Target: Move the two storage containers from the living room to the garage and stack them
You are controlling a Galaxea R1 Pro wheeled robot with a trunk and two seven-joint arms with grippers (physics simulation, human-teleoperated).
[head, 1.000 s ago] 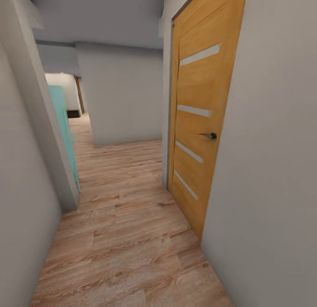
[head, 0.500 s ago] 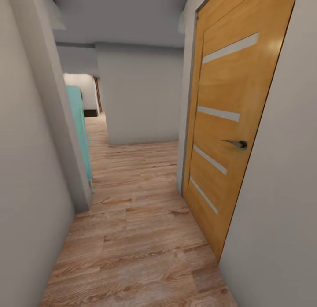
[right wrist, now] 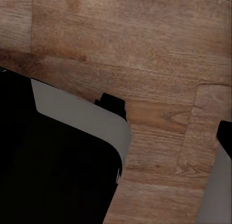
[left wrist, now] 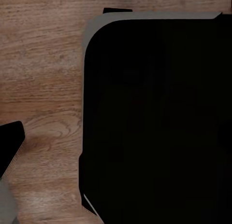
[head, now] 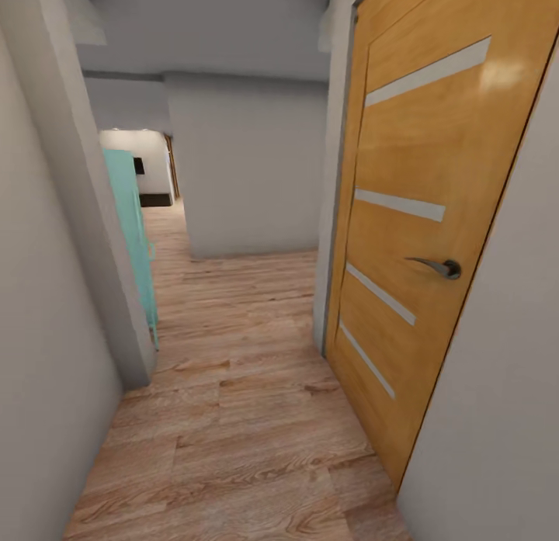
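The two storage containers are out of view. The head view looks down a narrow hallway with a light wood-plank floor [head: 233, 401]. Both wrist views look down at that same plank floor [left wrist: 43, 79] and at my black, grey-edged base [left wrist: 154, 118] [right wrist: 53, 166]. A dark sliver that may be a finger [left wrist: 10, 142] sits at the edge of the left wrist view. A similar one [right wrist: 225, 132] sits at the edge of the right wrist view. Neither view shows whether the jaws stand open or shut, and nothing is seen held.
A shut orange wooden door [head: 419, 238] with a metal handle [head: 439, 267] stands close on the right. A grey wall corner [head: 85, 215] juts in at left, with a teal panel [head: 132, 230] behind it. A white wall [head: 248, 168] blocks straight ahead; the passage continues far left.
The camera has moved forward along the hallway. The wooden door looms larger and further right, and the left wall corner is closer.
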